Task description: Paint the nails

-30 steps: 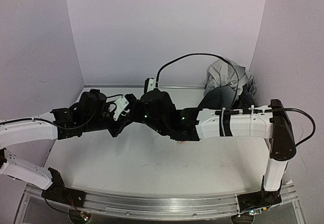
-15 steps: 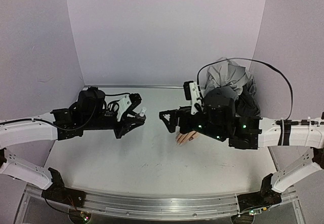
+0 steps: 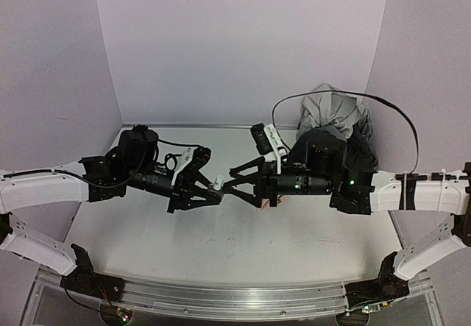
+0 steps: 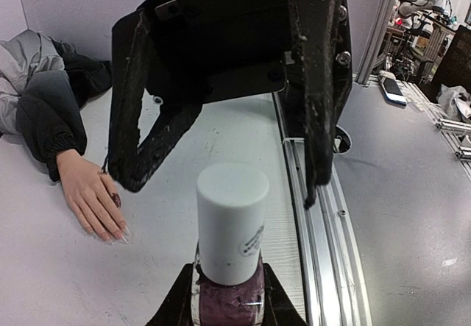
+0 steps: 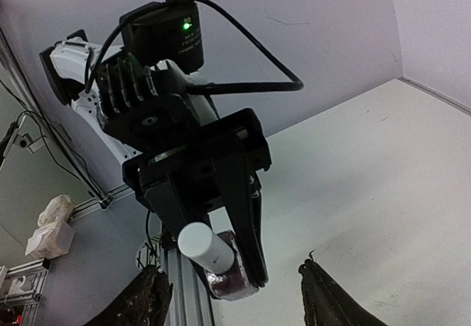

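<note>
Now the job is getting the cap [image 4: 232, 219] off so the brush can reach the nails [image 4: 116, 199]. The left claw [image 4: 228, 315] is clamped on the dark maroon bottle [image 5: 227, 276] and holds it above the tabletop [image 4: 51, 267], cap pointing at the other arm. The right claw [image 4: 218, 188] is spread wide, one finger on each side of the cap and neither touching it.

The nails are well apart from all this, on the peach hand [image 4: 90, 190] lying flat on the tabletop with its dark sleeve [image 4: 44, 120] behind. One nail looks dark maroon; the others seem pale.

To do this step well, I judge the right claw should centre the cap between its fingers first, since the gap looks uneven from the left wrist view. It should close on the upper part of the cap, clear of the left claw's fingers. The twist should run about the bottle's own axis, with the left claw gripping hard enough that the glass does not spin along. Then it should pull straight out along that axis, so the brush comes free without tipping the open bottle.
</note>
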